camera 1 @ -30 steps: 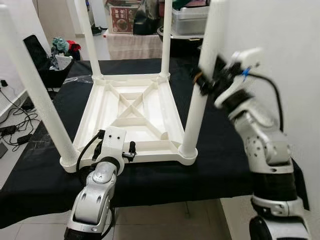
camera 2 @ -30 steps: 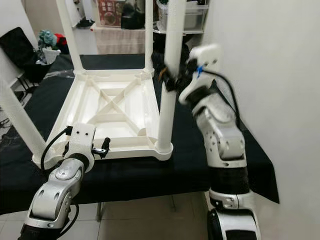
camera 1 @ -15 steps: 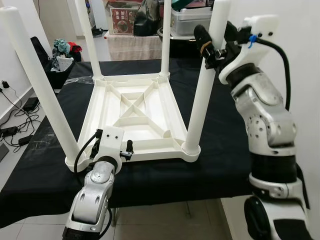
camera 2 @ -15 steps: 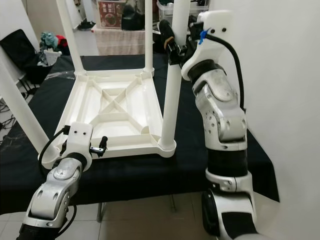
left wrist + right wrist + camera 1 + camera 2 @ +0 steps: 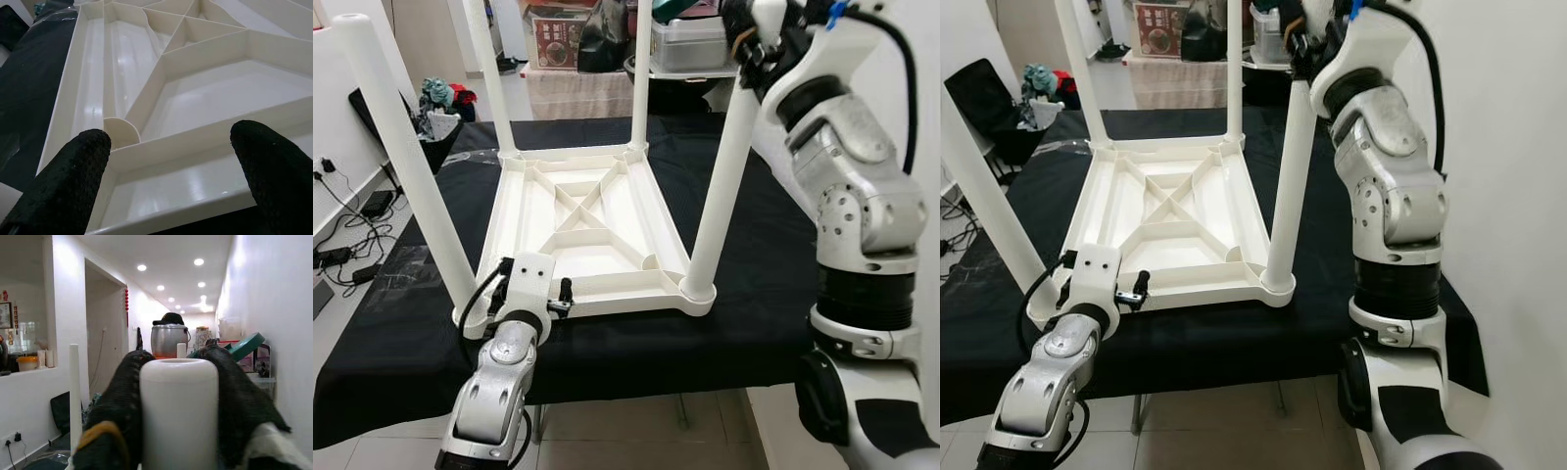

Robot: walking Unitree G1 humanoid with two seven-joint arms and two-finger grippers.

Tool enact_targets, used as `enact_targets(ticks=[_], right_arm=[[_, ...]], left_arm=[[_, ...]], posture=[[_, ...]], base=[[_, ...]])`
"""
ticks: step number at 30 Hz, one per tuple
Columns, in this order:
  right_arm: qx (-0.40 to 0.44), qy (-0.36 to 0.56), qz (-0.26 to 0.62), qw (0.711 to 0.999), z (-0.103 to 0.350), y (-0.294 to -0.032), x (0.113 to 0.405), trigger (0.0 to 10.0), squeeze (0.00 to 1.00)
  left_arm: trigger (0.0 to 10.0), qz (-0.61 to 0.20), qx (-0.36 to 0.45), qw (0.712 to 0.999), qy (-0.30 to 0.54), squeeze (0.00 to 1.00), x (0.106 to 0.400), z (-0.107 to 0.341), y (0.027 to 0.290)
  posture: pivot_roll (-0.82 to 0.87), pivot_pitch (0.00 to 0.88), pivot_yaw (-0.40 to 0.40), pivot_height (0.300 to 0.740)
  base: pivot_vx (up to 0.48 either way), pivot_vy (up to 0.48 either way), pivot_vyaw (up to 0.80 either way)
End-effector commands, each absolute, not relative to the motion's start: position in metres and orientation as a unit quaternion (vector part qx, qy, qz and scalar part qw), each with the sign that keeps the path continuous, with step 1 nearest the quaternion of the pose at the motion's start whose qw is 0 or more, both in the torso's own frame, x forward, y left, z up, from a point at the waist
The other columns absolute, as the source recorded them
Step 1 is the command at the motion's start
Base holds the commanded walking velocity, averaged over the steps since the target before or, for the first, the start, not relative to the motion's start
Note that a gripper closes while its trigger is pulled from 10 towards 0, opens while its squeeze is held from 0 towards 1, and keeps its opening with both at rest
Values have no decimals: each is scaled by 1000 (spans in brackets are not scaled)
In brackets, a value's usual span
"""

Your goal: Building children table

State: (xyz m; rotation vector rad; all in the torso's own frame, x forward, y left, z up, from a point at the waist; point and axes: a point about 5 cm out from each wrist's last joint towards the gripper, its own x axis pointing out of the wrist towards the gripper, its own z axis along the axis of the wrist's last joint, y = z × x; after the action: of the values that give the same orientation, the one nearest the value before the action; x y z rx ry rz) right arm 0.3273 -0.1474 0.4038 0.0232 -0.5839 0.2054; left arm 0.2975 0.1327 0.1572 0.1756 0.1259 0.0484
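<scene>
White plastic children's table point(image 5: 587, 230) lies upside down on the black-draped bench point(image 5: 754, 284), all four legs seated — right pincer point(image 5: 178, 401) clamped on the near-right leg point(image 5: 720, 196), left pincer point(image 5: 171, 161) apart at the rim. Turning upright remains.

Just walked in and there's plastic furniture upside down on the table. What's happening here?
The robot is putting together a white children's table, which lies upside down on a black-covered table with all four legs standing up. The right gripper is closed around the top of the near right leg. The left gripper is open at the tabletop's near edge, not holding anything.
</scene>
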Motion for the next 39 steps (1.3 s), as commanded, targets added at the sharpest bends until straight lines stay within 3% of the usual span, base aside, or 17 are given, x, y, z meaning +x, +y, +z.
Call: enact_targets(ticks=[1, 9, 16, 21, 26, 31, 32, 37, 39], right_arm=[[21, -274, 76, 958, 403, -155, 331, 0, 0], [32, -202, 36, 978, 373, -163, 354, 0, 0], [130, -176, 35, 975, 371, -176, 379, 0, 0], [152, -182, 35, 971, 382, -186, 388, 0, 0], [173, -154, -8, 973, 378, -216, 399, 0, 0], [252, -89, -61, 962, 334, -245, 407, 0, 0], [252, -89, -61, 962, 334, -245, 407, 0, 0], [300, 55, -95, 948, 232, -245, 409, 0, 0], [308, 79, -103, 943, 216, -243, 407, 0, 0]], left_arm=[[10000, 29, 83, 994, 60, 0, 296, 156, 133], [10000, -5, 61, 998, 28, 0, 293, 166, 119], [10000, -109, 47, 992, -32, 0, 281, 184, 85], [10000, -108, 49, 993, -26, 0, 279, 182, 84], [10000, -101, 48, 993, -29, 0, 278, 183, 87], [10000, -97, 54, 993, -27, 0, 278, 183, 90], [10000, -97, 54, 993, -27, 0, 278, 183, 90], [10000, -101, 59, 993, -27, 0, 277, 183, 89], [10000, -101, 59, 993, -28, 0, 277, 184, 89]], posture=[[42, 35, 1, 740], [48, 29, -3, 740], [71, 36, -21, 740], [72, 37, -22, 740], [79, 38, -31, 740], [76, 52, -26, 740], [76, 52, -26, 740], [83, 69, -26, 740], [84, 67, -28, 740]], base=[[0, 0, 0], [0, 0, 0], [0, 0, 0], [0, 0, 0], [0, 0, 0], [0, 0, 0], [0, 0, 0], [0, 0, 0], [0, 0, 0]])
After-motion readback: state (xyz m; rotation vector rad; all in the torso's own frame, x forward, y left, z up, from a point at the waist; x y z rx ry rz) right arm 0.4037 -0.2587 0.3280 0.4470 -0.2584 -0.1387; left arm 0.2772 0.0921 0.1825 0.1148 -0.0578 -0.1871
